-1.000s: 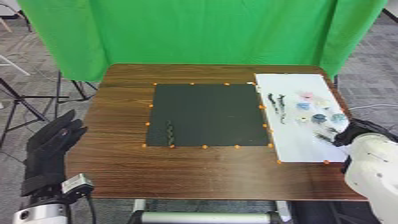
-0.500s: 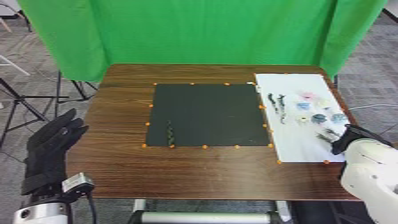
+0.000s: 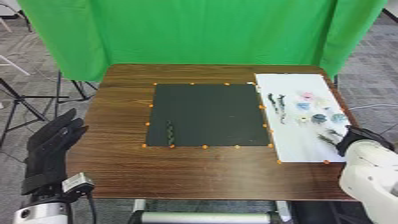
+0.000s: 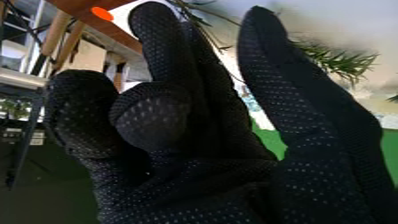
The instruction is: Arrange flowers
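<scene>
Black mat (image 3: 209, 112) has one dark green braided-looking piece (image 3: 170, 134) on it, near my side and toward the left. I count that as the only placement done, so early stage, I'd judge. Left to do: everything on the white sheet (image 3: 298, 146), i.e. two dark twigs (image 3: 274, 101), pink flower (image 3: 306, 95), light blue flower (image 3: 304, 106), white flower (image 3: 302, 119), two teal flowers (image 3: 339, 118) and the loose green sprigs (image 3: 327, 139). Those sprigs are nearest my right hand (image 3: 357, 136), just beside its fingers at the sheet's outer edge; flowers lie farther forward, twigs across toward the mat. Right hand is partly open: thumb (image 4: 284, 85) straight and apart from the longer fingers (image 4: 160, 45), others folded. No firm hold that I can see; can't tell whether a thin stem touches the glove. Sprigs are likely my next pick. My left hand (image 3: 49, 145) is relaxed open, off the table's left side.
</scene>
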